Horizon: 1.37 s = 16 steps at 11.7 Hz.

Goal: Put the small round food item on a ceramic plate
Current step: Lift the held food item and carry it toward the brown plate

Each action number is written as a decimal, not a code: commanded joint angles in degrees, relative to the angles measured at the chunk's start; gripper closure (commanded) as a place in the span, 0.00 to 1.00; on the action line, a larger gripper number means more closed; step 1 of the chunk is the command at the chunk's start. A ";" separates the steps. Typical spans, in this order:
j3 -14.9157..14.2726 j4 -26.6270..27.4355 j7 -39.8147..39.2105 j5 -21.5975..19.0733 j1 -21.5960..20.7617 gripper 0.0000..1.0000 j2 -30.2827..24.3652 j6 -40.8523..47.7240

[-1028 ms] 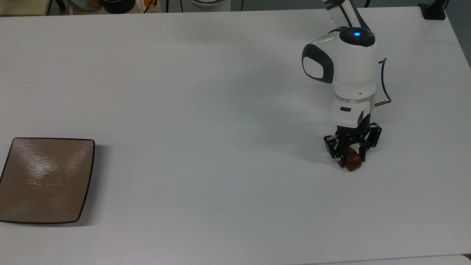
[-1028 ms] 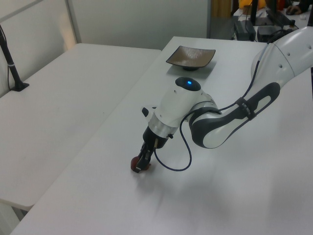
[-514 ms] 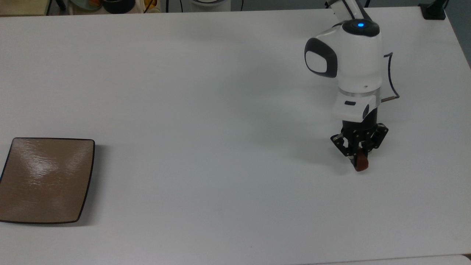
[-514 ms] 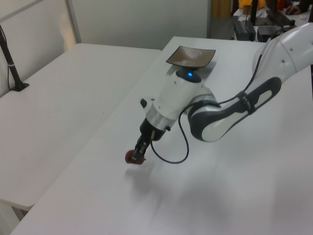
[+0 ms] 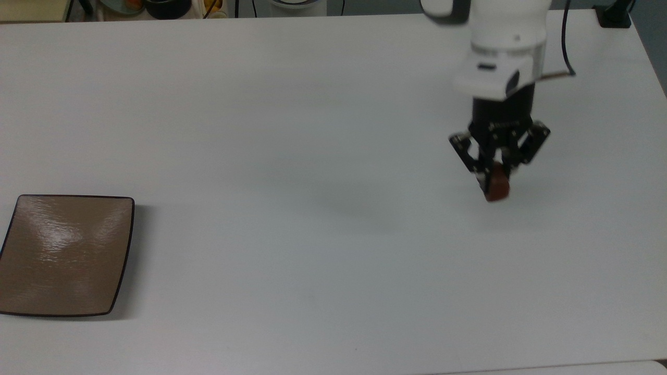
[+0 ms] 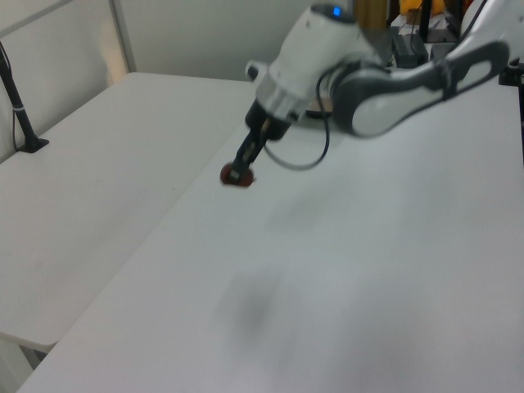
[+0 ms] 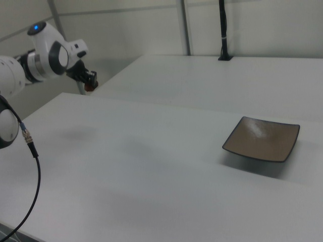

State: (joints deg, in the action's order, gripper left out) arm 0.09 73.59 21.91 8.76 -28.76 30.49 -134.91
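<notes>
The small round food item (image 5: 497, 186) is pinched between the 2 black fingers of the gripper (image 5: 495, 179), whose jaws are closed down to the width of the item. In the top view, the dark reddish-brown lump is seen at the tips of the fingers, right of the top view's middle, with the white wrist of the arm (image 5: 503, 47) above it. A black cable (image 5: 565, 36) is seen beside the wrist on the top view's right.

In the left view, the food item (image 6: 236, 175) is seen held clear of the white counter (image 6: 344, 270), with a soft shadow well below it on the surface. The arm (image 6: 385, 70) is stretched in from the left view's upper right, and the gripper (image 6: 241, 173) is pointed down and to the left view's left.

In the right view, the gripper (image 7: 91, 82) is seen at the right view's upper left, with a reddish patch (image 7: 89, 86) at its tip, raised above the counter (image 7: 151, 166).

The ceramic plate (image 5: 65, 255) is laid flat on the counter (image 5: 292, 156) at the top view's lower left edge, well apart from the gripper. It is a square, glossy tan-brown plate with a thin dark rim, and nothing is seen lying on it. In the right view, the plate (image 7: 262, 138) is seen at the right side, its corners slightly raised.
</notes>
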 commanded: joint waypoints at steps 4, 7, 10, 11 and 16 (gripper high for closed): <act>0.00 15.25 1.38 0.11 5.90 0.74 -23.26 13.53; 0.00 21.92 -1.76 -0.15 8.71 0.73 -29.94 13.53; 0.00 25.46 -8.17 -3.74 15.02 0.73 -32.51 13.53; 0.00 25.38 -12.37 -5.41 17.57 0.73 -32.25 13.62; 0.26 22.40 -31.63 -11.74 30.49 0.72 -27.96 13.18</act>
State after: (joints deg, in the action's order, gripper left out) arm -0.23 97.34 -1.78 -0.46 -3.30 0.18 -120.94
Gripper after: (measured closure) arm 0.718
